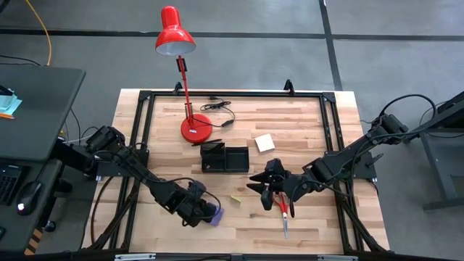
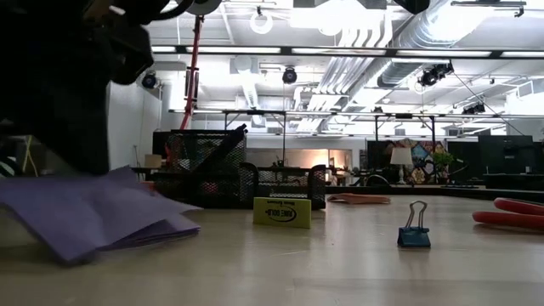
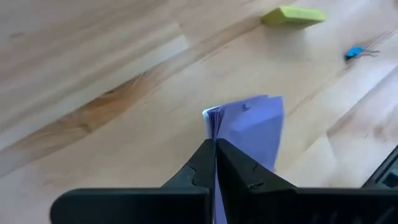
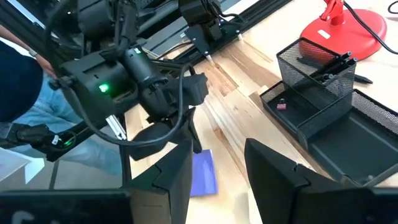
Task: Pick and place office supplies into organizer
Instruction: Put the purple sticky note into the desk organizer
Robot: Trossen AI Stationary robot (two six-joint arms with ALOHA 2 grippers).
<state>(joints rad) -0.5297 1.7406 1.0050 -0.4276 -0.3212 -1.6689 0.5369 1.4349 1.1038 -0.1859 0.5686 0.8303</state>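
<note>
My left gripper [image 1: 210,212] is shut on the small purple note pad [image 3: 252,127] at the table's near left. My right gripper [image 1: 255,183] hovers open in mid-table, nothing between its fingers, and points toward the pad [image 4: 203,171]. The red-handled scissors [image 1: 284,212] lie flat just near of it. A pale yellow note pad [image 1: 264,142] lies flat right of the black mesh organizer [image 1: 225,157]. Dark pens [image 4: 329,65] stand in the organizer's tall compartment. My left gripper pinches the purple pad at one edge [image 3: 217,134] between its two fingers, which slant down from the table's left. Only a thin part lies between them, and the rest of the sheets fan out beside them [image 3: 211,118]. The pad tilts [image 2: 93,217]; its low end is on the table.
A red desk lamp [image 1: 196,128] stands behind the organizer, its cord trailing right. A small yellow eraser [image 2: 282,212] and a blue binder clip [image 2: 413,235] lie on the wood between the two grippers. A black frame [image 1: 145,130] runs round the table.
</note>
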